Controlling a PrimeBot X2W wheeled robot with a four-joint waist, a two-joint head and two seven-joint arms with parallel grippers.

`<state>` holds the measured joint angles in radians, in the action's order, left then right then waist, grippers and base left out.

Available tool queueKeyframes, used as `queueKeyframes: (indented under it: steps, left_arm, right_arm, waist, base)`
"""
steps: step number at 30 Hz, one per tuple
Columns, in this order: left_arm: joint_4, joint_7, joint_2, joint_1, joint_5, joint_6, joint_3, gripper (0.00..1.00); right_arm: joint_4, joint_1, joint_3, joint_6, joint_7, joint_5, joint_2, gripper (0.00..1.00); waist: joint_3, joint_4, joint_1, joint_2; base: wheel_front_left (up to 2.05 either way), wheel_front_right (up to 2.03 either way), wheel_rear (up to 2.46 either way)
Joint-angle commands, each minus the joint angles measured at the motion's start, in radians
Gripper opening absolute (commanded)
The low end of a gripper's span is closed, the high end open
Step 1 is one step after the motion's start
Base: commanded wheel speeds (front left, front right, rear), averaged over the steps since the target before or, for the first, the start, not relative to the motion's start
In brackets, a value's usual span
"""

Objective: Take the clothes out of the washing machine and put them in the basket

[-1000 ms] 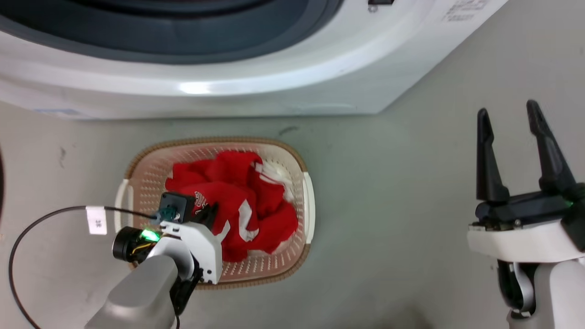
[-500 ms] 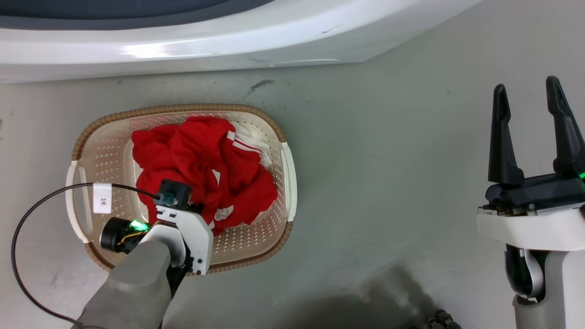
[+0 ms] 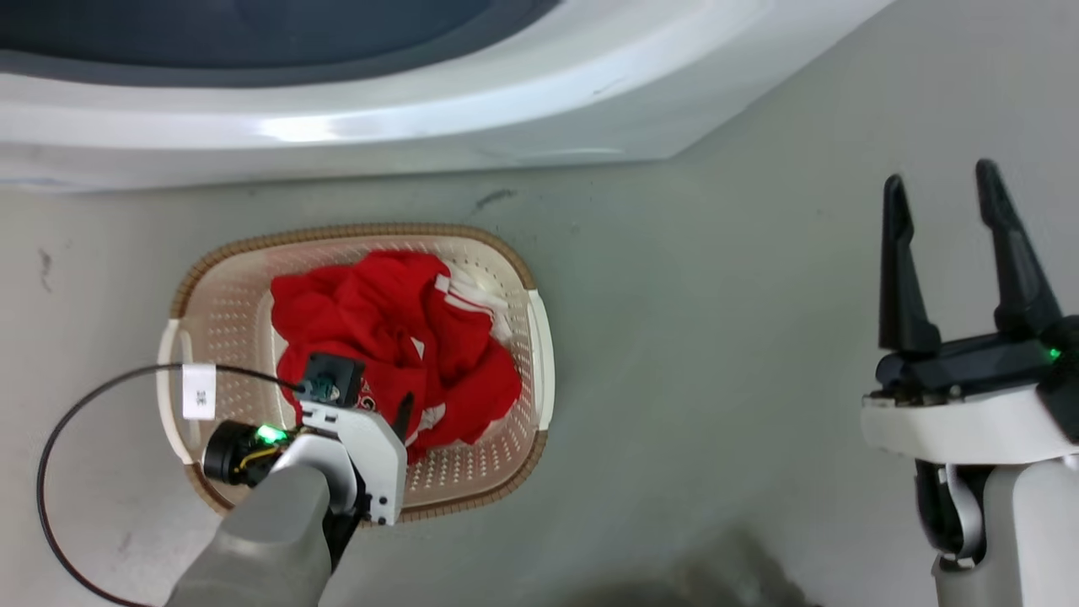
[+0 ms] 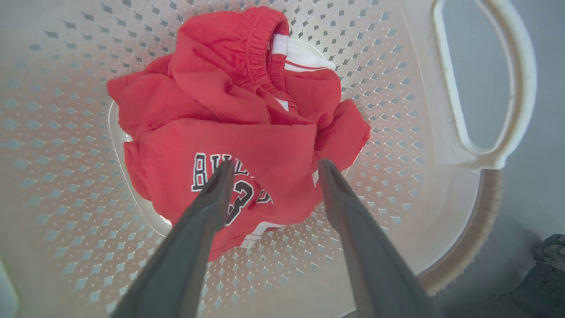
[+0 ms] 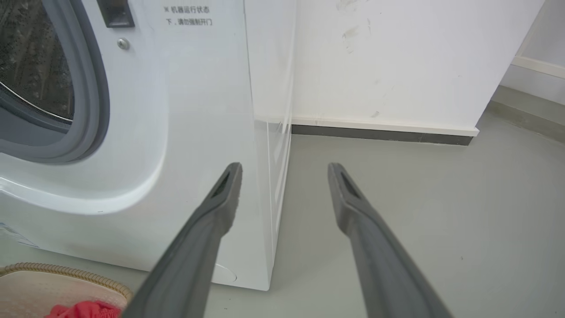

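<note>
Clothes (image 3: 396, 337) lie bunched inside the basket (image 3: 354, 232), toward its right side, lettering uppermost. Left gripper (image 4: 276, 163) hangs over the heap's near edge, fingers spread wide with nothing between them; contact with the fabric cannot be confirmed. Right gripper (image 3: 940, 177) stands well to the basket's right over the floor (image 3: 716, 337), fingers parted, empty. Washer (image 3: 506, 110) sits just beyond the basket.

A smooth grey-green floor (image 3: 716, 337) carries a few dark scuff marks (image 3: 493, 199) and a soft shadow (image 3: 716, 577) at the head view's lower edge. Behind stands a white wall (image 5: 397, 57), lightly smudged, with a dark skirting strip (image 5: 379, 132) along its foot. The light is even.
</note>
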<state>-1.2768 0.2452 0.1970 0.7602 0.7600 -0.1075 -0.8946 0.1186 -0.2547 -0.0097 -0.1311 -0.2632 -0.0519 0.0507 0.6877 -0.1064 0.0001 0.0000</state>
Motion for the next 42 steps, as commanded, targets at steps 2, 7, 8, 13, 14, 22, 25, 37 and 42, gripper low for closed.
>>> queueKeyframes:
  steps: [2,7,8,13,14,22,25,37,42]
  left_arm:
    - [0.004,0.014,-0.012,-0.027,0.012,-0.003,0.015,1.00]
    - [0.069,0.021,-0.004,-0.055,0.013,0.030,0.065,1.00]
    - [0.095,0.022,-0.001,-0.070,0.006,0.042,0.080,1.00]
    - [0.238,0.020,0.022,-0.139,-0.040,0.098,0.182,1.00]
    - [0.268,0.020,0.025,-0.154,-0.055,0.111,0.208,1.00]
    - [0.500,0.020,0.019,-0.323,-0.207,0.181,0.438,1.00]
    - [0.591,0.020,0.004,-0.396,-0.273,0.191,0.527,1.00]
    - [0.904,0.020,-0.088,-0.625,-0.517,0.191,0.771,1.00]
    - [1.008,0.020,-0.110,-0.692,-0.594,0.201,0.817,1.00]
  right_arm:
    - [-0.015,0.026,0.002,0.001,-0.002,0.010,-0.001,1.00]
    - [-0.037,0.062,0.008,0.001,-0.002,0.018,-0.001,1.00]
    - [-0.041,0.069,0.008,0.001,-0.002,0.022,-0.001,1.00]
    - [-0.059,0.098,0.006,0.001,-0.002,0.031,-0.001,1.00]
    - [-0.063,0.105,0.006,0.001,-0.002,0.031,-0.001,1.00]
    - [-0.086,0.159,0.012,0.001,-0.002,0.031,-0.001,1.00]
    - [-0.093,0.183,0.012,0.001,-0.002,0.032,-0.001,1.00]
    - [-0.108,0.266,0.005,0.001,-0.002,0.031,-0.001,1.00]
    - [-0.110,0.299,0.004,0.001,-0.002,0.022,-0.001,1.00]
  waist:
    - [-0.067,0.014,-0.0001,0.0000]
    - [-0.146,0.035,-0.0001,0.0000]
    - [-0.161,0.039,-0.0001,0.0000]
    - [-0.237,0.058,-0.0001,0.0000]
    - [-0.253,0.062,-0.0001,0.0000]
    - [-0.376,0.080,-0.0001,0.0000]
    - [-0.417,0.085,-0.0001,0.0000]
    - [-0.557,0.107,-0.0001,0.0000]
    - [-0.603,0.113,-0.0001,0.0000]
  base:
    - [0.00,0.00,0.00]
    - [0.00,0.00,0.00]
    - [0.00,0.00,0.00]
    - [0.00,0.00,0.00]
    - [0.00,0.00,0.00]
    - [0.00,0.00,0.00]
    - [0.00,0.00,0.00]
    - [0.00,0.00,0.00]
    - [0.00,0.00,0.00]
